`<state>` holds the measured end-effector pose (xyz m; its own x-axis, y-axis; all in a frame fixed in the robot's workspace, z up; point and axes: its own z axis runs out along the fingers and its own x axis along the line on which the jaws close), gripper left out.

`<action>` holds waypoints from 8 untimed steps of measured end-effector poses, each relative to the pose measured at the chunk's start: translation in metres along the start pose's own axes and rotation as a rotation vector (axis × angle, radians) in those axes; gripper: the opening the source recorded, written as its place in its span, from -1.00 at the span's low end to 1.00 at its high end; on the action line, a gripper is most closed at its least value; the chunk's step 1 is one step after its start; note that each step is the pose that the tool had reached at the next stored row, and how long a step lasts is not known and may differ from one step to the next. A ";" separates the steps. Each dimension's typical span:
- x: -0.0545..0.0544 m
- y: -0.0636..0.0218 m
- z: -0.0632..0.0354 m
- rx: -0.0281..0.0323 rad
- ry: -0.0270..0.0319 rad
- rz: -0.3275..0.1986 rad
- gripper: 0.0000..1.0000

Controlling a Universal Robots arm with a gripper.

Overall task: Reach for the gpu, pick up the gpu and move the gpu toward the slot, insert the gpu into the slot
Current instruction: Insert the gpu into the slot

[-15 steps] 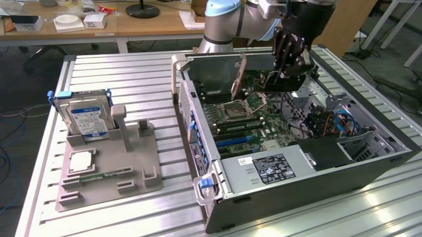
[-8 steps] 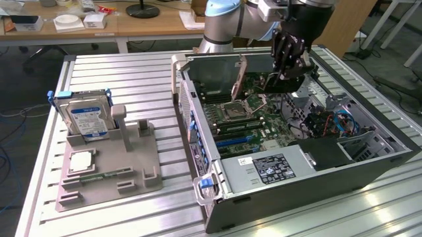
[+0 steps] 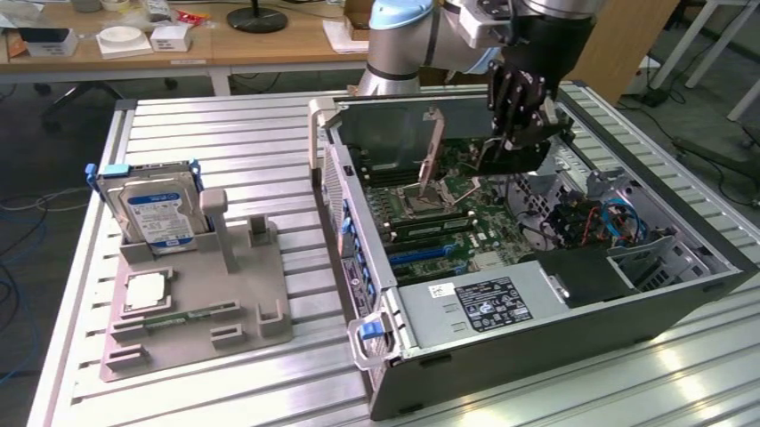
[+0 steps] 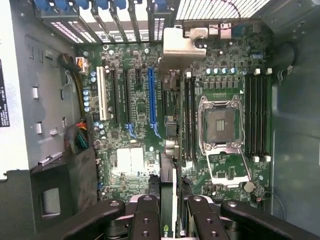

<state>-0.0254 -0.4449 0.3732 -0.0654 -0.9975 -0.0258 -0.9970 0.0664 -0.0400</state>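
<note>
Gpu (image 3: 518, 160), clamped in the tool (image 3: 524, 132), hangs over the motherboard (image 3: 469, 218) inside the open computer case (image 3: 535, 360)

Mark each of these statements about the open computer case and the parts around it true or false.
1. The end effector grips the thin dark circuit card with a silver bracket, the gpu, over the open black computer case. True.
2. The blue-labelled silver hard drive lies flat inside the case. False: it stands upright in the grey holder on the slatted metal table, at the exterior view's left.
3. The gpu is seated in the long blue slot. False: the slot is bare and the gpu hangs in the end effector above the board.
4. The case's open side shows the green motherboard. True.
</note>
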 end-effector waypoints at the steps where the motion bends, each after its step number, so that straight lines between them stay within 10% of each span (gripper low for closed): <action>1: 0.000 0.0000 0.0013 0.0011 -0.0006 -0.010 -0.48; 8: 0.000 0.0066 0.0115 -0.0001 -0.0030 -0.068 -0.48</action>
<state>-0.0315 -0.4446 0.3615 0.0030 -0.9997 -0.0260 -0.9991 -0.0020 -0.0417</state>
